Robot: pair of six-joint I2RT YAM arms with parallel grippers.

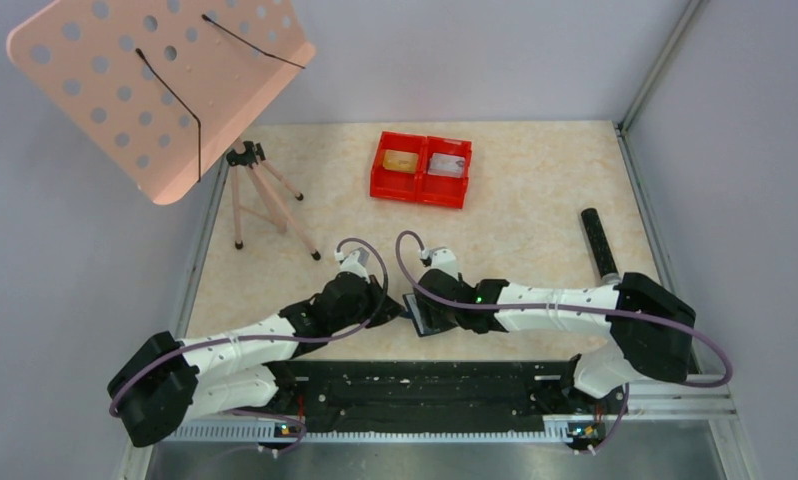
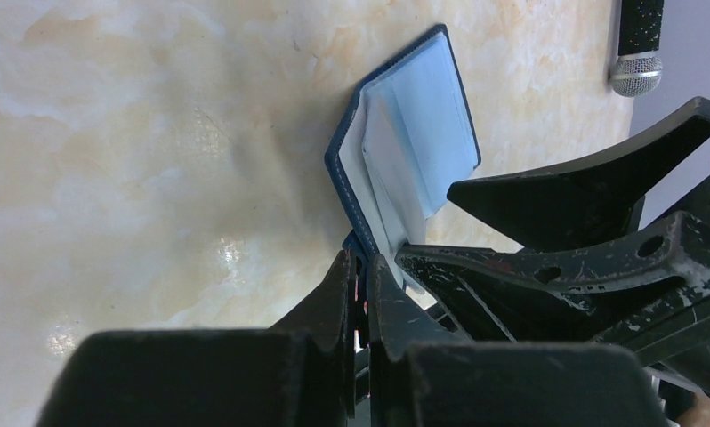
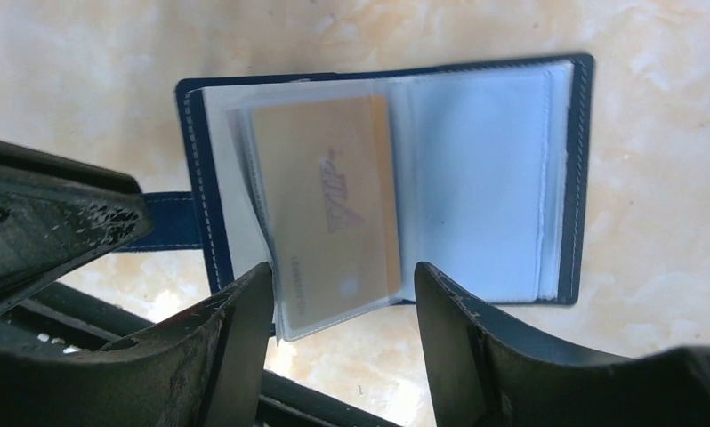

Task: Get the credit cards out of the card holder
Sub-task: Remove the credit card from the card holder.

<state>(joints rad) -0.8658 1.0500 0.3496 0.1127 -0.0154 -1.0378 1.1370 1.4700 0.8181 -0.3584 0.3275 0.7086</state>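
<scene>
1. Left arm: it reaches from the near left corner low across the beige marbled table (image 1: 535,200), with the forearm almost level and the wrist at the centre of the near edge. The left gripper (image 2: 362,267) is clenched on the narrow closure tab (image 3: 166,222) of the small dark navy-blue bifold card holder (image 3: 476,178).
2. Right arm: it stretches leftward from the near right corner, forearm close to the tabletop, and meets the left arm head-on. The right gripper (image 3: 342,285) is released. Its scuffed black fingers (image 3: 231,347) stand apart, one on each side of the near edge of a clear plastic sleeve. Whether they touch the sleeve cannot be told.
3. Card holder: it lies open between the two grippers. It has a stitched navy rim and glossy, pale grey-blue inner pockets.
4. A thin, flat gold-tan VIP card (image 3: 329,209) sits inside the clear sleeve on the tab side.
5. A red plastic twin-compartment tray (image 1: 415,192) stands at 12 o'clock from the card holder, well apart. A loose gold-tan card (image 1: 402,160) lies in its left compartment and a silver-grey card (image 1: 448,164) in its right.
6. A black cylinder with a grey mesh end (image 1: 600,243) lies at 2 o'clock.
7. A pink perforated panel (image 1: 125,110) stands above a small tripod (image 1: 260,190) at 10 o'clock.
</scene>
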